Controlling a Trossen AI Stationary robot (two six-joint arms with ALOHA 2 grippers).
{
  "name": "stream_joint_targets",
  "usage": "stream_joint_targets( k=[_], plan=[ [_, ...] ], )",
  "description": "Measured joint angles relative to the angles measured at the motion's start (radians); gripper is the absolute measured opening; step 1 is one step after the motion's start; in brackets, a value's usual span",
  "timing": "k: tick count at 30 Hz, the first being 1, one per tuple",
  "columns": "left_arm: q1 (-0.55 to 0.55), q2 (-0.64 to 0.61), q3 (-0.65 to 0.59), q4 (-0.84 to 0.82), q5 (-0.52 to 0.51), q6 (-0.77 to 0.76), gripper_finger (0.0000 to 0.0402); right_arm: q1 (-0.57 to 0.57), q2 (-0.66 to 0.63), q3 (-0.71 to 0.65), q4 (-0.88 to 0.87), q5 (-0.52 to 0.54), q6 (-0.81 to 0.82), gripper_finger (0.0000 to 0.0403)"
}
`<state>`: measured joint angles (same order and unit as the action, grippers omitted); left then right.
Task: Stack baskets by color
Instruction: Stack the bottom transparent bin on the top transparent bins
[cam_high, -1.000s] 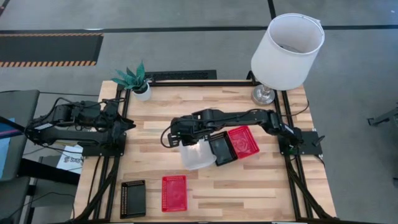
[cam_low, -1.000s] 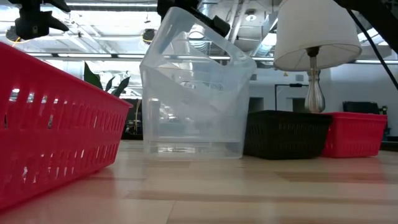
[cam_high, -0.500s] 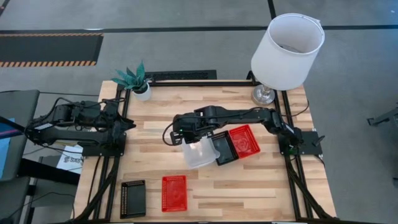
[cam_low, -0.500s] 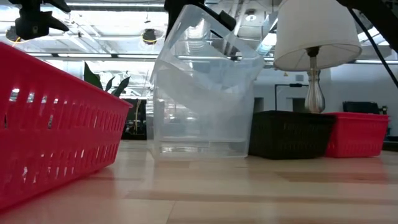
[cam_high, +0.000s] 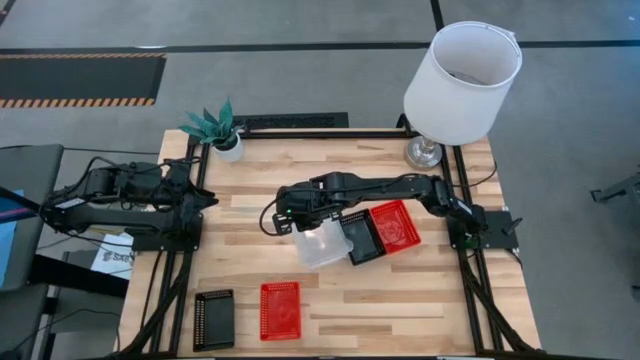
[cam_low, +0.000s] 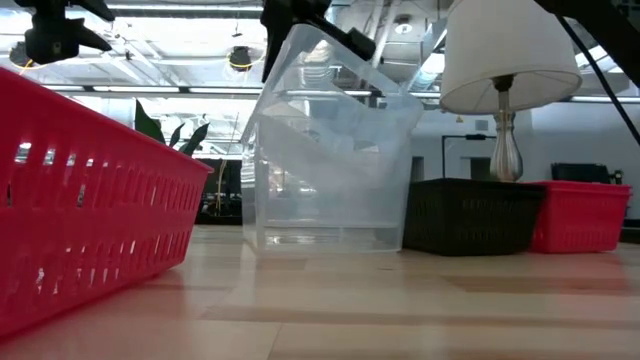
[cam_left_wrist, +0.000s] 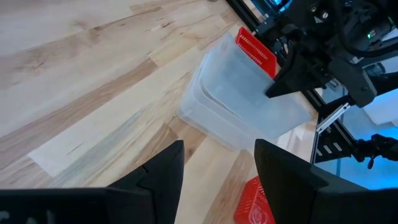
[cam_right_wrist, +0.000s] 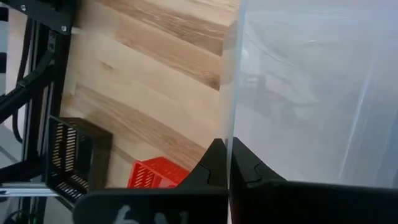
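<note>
One clear basket stack (cam_high: 322, 244), light and slippery I judge, stands on the table, its rim pinched in my right gripper (cam_high: 300, 222); at nine o'clock, my left gripper (cam_left_wrist: 214, 163) waits open.

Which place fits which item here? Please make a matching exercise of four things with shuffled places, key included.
1. clear baskets
2. lone black basket
3. potted plant
4. lamp

A. table's far right corner
B. near left corner, beside a red basket
C. pinched at the rim by the right gripper
D. far left corner

Pairs: 1-C, 2-B, 3-D, 4-A
</note>
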<state>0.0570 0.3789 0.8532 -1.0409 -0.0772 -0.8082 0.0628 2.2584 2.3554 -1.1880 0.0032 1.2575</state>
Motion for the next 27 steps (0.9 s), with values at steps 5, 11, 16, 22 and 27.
stream_joint_targets(
  k=[5, 11, 16, 22, 27],
  plan=[
    [0.0, 0.0, 0.0, 0.0, -0.014, 0.0, 0.0183, -0.004, -0.016, 0.002, -0.06, 0.003, -0.003, 0.0],
    [0.0, 0.0, 0.0, 0.0, -0.014, 0.0, 0.0183, -0.007, -0.014, 0.001, -0.064, 0.004, -0.017, 0.0],
    [0.0, 0.0, 0.0, 0.0, -0.016, 0.0, 0.0183, -0.009, -0.014, -0.002, -0.086, 0.02, -0.02, 0.0],
    [0.0, 0.0, 0.0, 0.0, -0.017, 0.0, 0.0183, -0.009, -0.013, -0.005, -0.1, 0.026, -0.026, 0.0],
    [0.0, 0.0, 0.0, 0.0, -0.025, 0.003, 0.0183, -0.01, -0.013, -0.005, -0.1, 0.031, -0.031, 0.0]
  ],
)
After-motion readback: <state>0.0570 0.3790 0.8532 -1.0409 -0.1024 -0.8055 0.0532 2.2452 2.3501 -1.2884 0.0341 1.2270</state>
